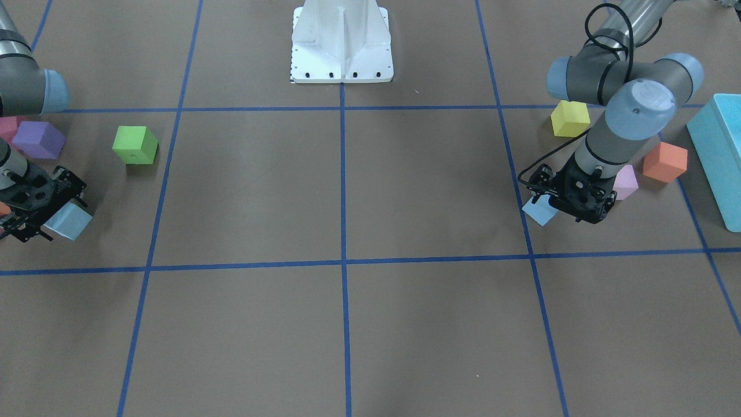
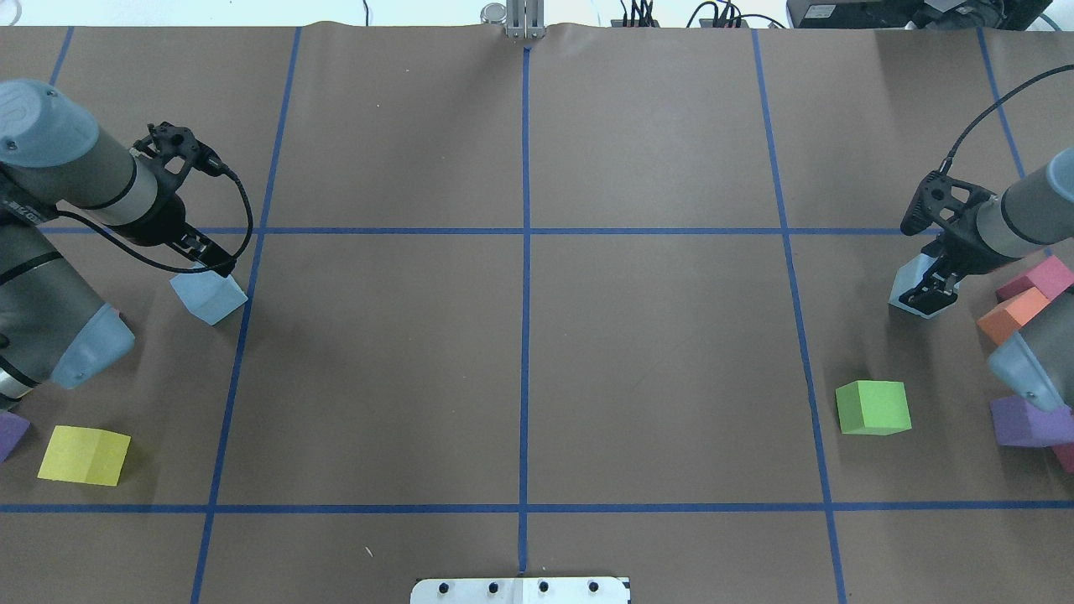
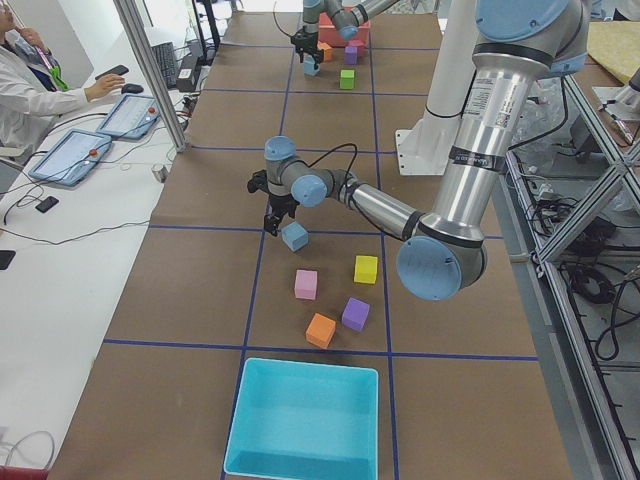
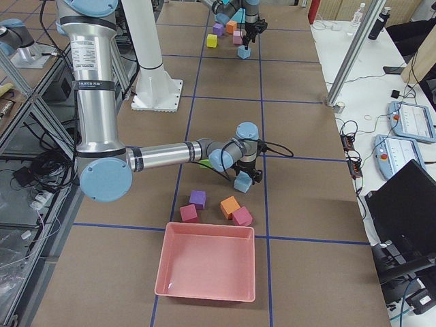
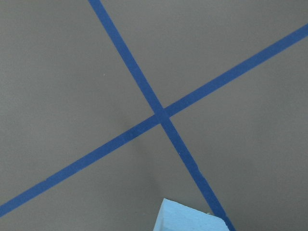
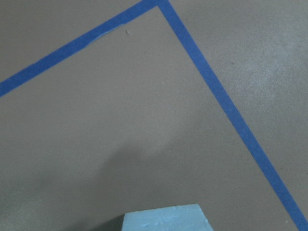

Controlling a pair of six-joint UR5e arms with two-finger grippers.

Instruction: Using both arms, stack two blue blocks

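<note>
Left pincer (image 2: pixel 204 260) on one blue block (image 2: pixel 210 297), right pincer (image 2: pixel 927 289) on the other block (image 2: pixel 910 277) — well apart

Even, diffuse overhead light throws soft, faint shadows on the matte brown table (image 1: pixel 405 191); all views are sharp.

In my left wrist view only a corner of the blue block (image 5: pixel 190 217) shows, cut by the bottom edge; my right wrist view likewise crops its blue block (image 6: pixel 166 219); neither shows my fingertips. From the front, my left gripper (image 1: pixel 570 200) covers most of its block; my right gripper (image 1: pixel 40 211) runs off the frame's edge. Overhead, my right arm (image 2: pixel 1036 361) hides parts of the orange cube (image 2: pixel 1011 312) and purple cube (image 2: pixel 1019 422).
</note>
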